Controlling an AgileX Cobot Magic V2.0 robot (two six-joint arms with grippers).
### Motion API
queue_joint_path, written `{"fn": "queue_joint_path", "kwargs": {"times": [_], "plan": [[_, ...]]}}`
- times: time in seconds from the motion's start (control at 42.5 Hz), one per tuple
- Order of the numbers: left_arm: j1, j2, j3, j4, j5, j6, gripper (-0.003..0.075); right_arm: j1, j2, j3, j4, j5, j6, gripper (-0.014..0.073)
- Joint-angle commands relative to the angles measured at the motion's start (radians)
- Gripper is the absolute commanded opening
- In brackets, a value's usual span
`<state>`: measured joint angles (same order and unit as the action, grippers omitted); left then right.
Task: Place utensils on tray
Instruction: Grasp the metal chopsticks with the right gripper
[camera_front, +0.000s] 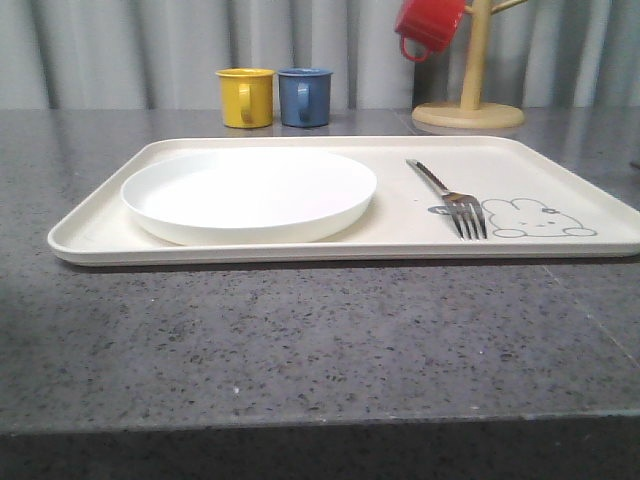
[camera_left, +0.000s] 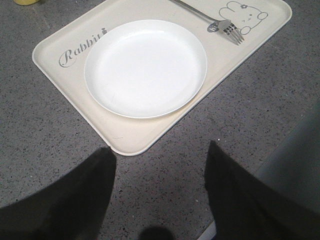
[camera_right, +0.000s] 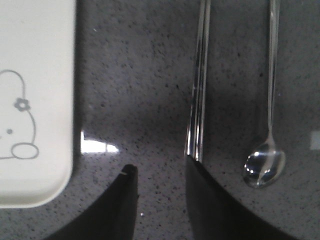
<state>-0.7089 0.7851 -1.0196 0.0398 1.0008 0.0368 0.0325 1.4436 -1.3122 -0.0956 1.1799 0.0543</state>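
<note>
The cream tray (camera_front: 400, 222) lies across the middle of the table, with the round white plate (camera_front: 250, 190) on its left half and a silver fork (camera_front: 450, 195) beside the bunny drawing. The left wrist view shows the same tray (camera_left: 125, 135), plate (camera_left: 145, 67) and fork (camera_left: 220, 24). My left gripper (camera_left: 160, 152) is open over bare table just off a tray corner. To the right of the tray (camera_right: 35, 50), the chopsticks (camera_right: 197, 80) and a spoon (camera_right: 265, 167) lie on the table. My right gripper (camera_right: 160, 167) is open, one fingertip covering the chopsticks' near end.
A yellow mug (camera_front: 245, 97) and a blue mug (camera_front: 304, 96) stand behind the tray. A red mug (camera_front: 430, 25) hangs on a wooden mug tree (camera_front: 470, 110) at the back right. The table's front edge (camera_front: 320, 425) runs across the near side.
</note>
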Motion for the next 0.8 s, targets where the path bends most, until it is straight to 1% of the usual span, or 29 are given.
{"fn": "queue_joint_path", "kwargs": {"times": [0.0, 0.094, 0.235, 0.517, 0.776], "plan": [[-0.006, -0.005, -0.023, 0.002, -0.067, -0.01, 0.0388, -0.088, -0.029, 0.014, 0.114, -0.022, -0.117, 0.0279], [-0.006, -0.005, -0.023, 0.002, -0.067, -0.01, 0.0388, -0.155, -0.009, 0.028, 0.174, -0.028, -0.169, 0.0279], [-0.006, -0.005, -0.023, 0.002, -0.067, -0.01, 0.0388, -0.204, 0.038, 0.028, 0.174, -0.031, -0.17, 0.0279], [-0.006, -0.005, -0.023, 0.002, -0.067, -0.01, 0.0388, -0.21, 0.13, 0.028, 0.174, -0.079, -0.17, 0.0279], [-0.006, -0.005, -0.023, 0.002, -0.067, -0.01, 0.0388, -0.21, 0.16, 0.028, 0.174, -0.134, -0.17, 0.0277]]}}
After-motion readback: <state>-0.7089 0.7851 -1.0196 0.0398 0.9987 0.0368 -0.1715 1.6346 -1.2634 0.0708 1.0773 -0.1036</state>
